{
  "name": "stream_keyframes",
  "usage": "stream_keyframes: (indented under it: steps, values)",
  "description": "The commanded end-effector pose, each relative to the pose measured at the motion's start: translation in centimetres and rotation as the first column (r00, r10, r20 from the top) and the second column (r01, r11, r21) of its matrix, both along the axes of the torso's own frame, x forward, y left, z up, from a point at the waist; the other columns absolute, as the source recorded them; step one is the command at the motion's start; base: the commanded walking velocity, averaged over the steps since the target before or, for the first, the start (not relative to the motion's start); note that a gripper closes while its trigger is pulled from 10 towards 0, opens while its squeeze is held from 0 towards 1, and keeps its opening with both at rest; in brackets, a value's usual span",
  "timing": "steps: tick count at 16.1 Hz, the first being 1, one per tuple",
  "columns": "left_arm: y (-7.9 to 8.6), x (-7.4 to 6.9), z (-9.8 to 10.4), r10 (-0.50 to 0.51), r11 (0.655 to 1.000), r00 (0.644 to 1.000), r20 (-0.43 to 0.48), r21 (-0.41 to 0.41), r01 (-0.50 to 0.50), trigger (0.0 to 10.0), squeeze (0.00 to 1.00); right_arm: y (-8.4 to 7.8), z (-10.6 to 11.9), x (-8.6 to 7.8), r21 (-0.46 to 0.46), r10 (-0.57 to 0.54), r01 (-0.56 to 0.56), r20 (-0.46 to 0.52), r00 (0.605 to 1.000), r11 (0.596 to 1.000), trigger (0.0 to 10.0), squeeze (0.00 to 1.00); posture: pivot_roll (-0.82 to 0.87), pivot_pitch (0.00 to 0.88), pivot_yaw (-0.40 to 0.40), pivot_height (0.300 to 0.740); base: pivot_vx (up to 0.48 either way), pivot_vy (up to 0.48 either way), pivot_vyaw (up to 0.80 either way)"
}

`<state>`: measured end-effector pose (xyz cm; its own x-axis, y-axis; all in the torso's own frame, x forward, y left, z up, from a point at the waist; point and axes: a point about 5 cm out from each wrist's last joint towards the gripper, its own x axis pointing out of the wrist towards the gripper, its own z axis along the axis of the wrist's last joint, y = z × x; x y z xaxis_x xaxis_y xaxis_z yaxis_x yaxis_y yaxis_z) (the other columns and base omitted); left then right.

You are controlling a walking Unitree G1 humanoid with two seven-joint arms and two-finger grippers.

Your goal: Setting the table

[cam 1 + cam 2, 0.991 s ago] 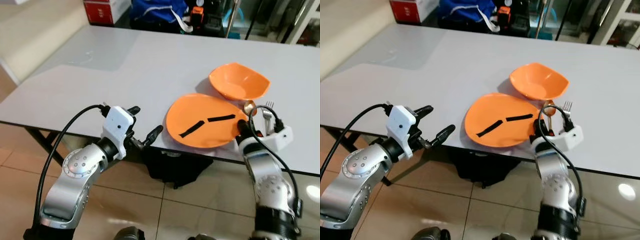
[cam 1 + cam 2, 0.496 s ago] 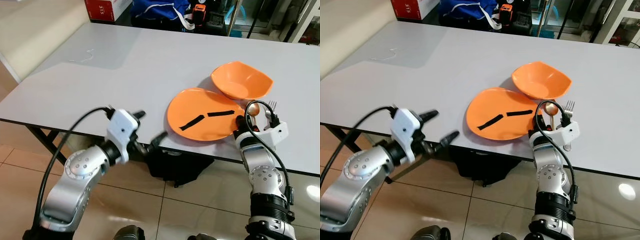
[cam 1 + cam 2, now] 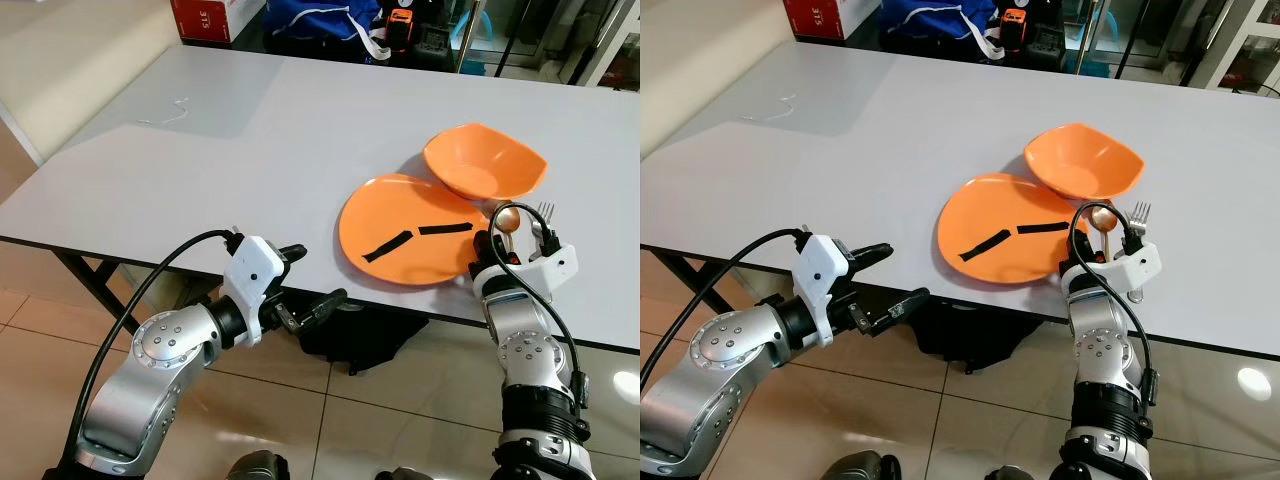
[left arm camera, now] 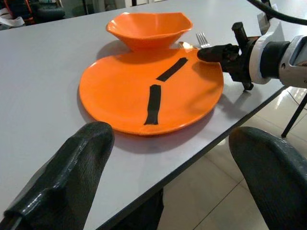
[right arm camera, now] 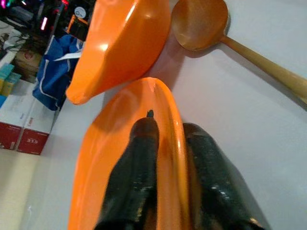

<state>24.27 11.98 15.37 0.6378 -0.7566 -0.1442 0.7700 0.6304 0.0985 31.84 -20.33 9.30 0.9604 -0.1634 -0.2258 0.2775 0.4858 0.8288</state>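
An orange plate [image 3: 410, 230] with two black tape strips lies at the table's near edge. Behind it, touching its far rim, is an orange bowl [image 3: 485, 160]. A wooden spoon [image 3: 505, 218] and a fork [image 3: 540, 213] lie to the plate's right. My right gripper [image 3: 482, 243] is shut on the plate's near right rim, which runs between the fingers [image 5: 136, 172] in the right wrist view. My left gripper [image 3: 312, 277] hangs open just below and in front of the table edge, left of the plate [image 4: 148, 91], with nothing in it.
The grey table [image 3: 250, 140] stretches far and left, with a thin string [image 3: 165, 110] on it. A black bag [image 3: 350, 335] sits on the tiled floor under the table edge. A red box [image 3: 205, 18] and a blue bag [image 3: 320, 15] stand beyond the far side.
My left gripper has dropped lower and swung right, to just under the table edge nearer the plate. The right gripper keeps its hold on the plate rim.
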Motion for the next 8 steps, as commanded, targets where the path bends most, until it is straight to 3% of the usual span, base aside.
stream_keyframes:
  steps: [1, 4, 6, 8]
  values:
    - [-0.3, -0.35, 0.31, -0.027, 1.0, 1.0, 0.006, 0.004, 0.027, 10.0, 0.0, -0.14, -0.64, -0.1, 0.004, -0.005, 0.005, -0.036, 0.999, 1.0, 10.0, 1.0, 0.13, 0.099, 0.008, 0.74, 0.0, 0.0, 0.0]
    - [-0.29, -0.39, 0.36, -0.029, 1.0, 1.0, 0.004, 0.007, 0.029, 10.0, 0.0, -0.24, -0.66, -0.2, -0.041, 0.012, -0.014, -0.052, 0.999, 0.999, 10.0, 1.0, 0.13, 0.099, 0.008, 0.74, 0.0, 0.0, 0.0]
    - [-0.31, -0.38, 0.37, -0.029, 1.0, 1.0, 0.004, 0.009, 0.029, 10.0, 0.0, -0.37, -0.12, -0.21, -0.276, 0.062, -0.089, -0.105, 0.993, 0.957, 10.0, 1.0, 0.12, 0.1, 0.01, 0.74, 0.0, 0.0, 0.0]
    - [-0.38, -0.35, 0.41, -0.03, 1.0, 1.0, 0.009, 0.009, 0.03, 10.0, 0.0, -0.07, 0.2, 0.06, -0.333, 0.092, -0.129, -0.124, 0.988, 0.934, 10.0, 1.0, 0.12, 0.1, 0.01, 0.74, 0.0, 0.0, 0.0]
